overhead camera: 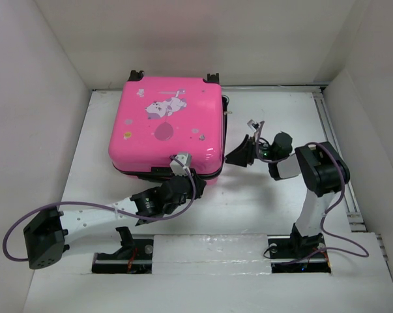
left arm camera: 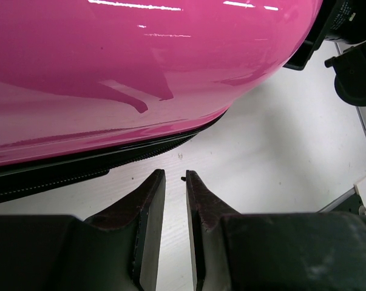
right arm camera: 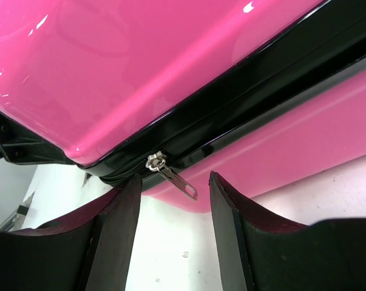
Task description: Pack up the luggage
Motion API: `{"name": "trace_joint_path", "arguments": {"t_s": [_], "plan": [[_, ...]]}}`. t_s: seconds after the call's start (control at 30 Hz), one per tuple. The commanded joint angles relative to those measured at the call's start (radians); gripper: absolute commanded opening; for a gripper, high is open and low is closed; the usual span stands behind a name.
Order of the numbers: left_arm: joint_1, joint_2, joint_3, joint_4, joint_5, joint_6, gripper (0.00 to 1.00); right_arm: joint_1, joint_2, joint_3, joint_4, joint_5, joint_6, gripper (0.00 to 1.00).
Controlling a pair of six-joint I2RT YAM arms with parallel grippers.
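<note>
Top external view: both arm bases sat at the bottom of the frame on the white table (overhead camera: 248, 215). The left arm ran up toward centre, and the left gripper (overhead camera: 182, 173) was at the near edge of the luggage (overhead camera: 163, 130). In the left wrist view the left gripper (left arm camera: 172, 179) was nearly closed, with a thin gap between the fingers and nothing held. Its tips pointed at the black zipper seam (left arm camera: 79, 167) under the pink shell (left arm camera: 140, 66), just short of it. The right gripper (overhead camera: 238, 154) sat centre-right, beside the luggage's right side. In the right wrist view the right gripper (right arm camera: 173, 179) had its jaws about half open and empty. The metal zipper pull (right arm camera: 178, 183) hung in the gap between the fingers; contact could not be told. The luggage lay flat and closed at upper centre of the frame. Cartoon stickers (overhead camera: 162, 107) faced up, and black wheels (overhead camera: 136, 75) stuck out at its far edge near the back wall.
</note>
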Motion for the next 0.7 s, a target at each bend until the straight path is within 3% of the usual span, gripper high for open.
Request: {"name": "trace_joint_path", "arguments": {"t_s": [0.0,0.67], "plan": [[-0.002,-0.012,0.009,0.014,-0.016,0.006,0.16,0.015,-0.025,0.015,0.498,-0.034,-0.016,0.55],[-0.002,-0.023,0.009,0.014,-0.016,-0.004,0.15,0.032,-0.005,0.044,0.498,-0.035,-0.007,0.39]]}}
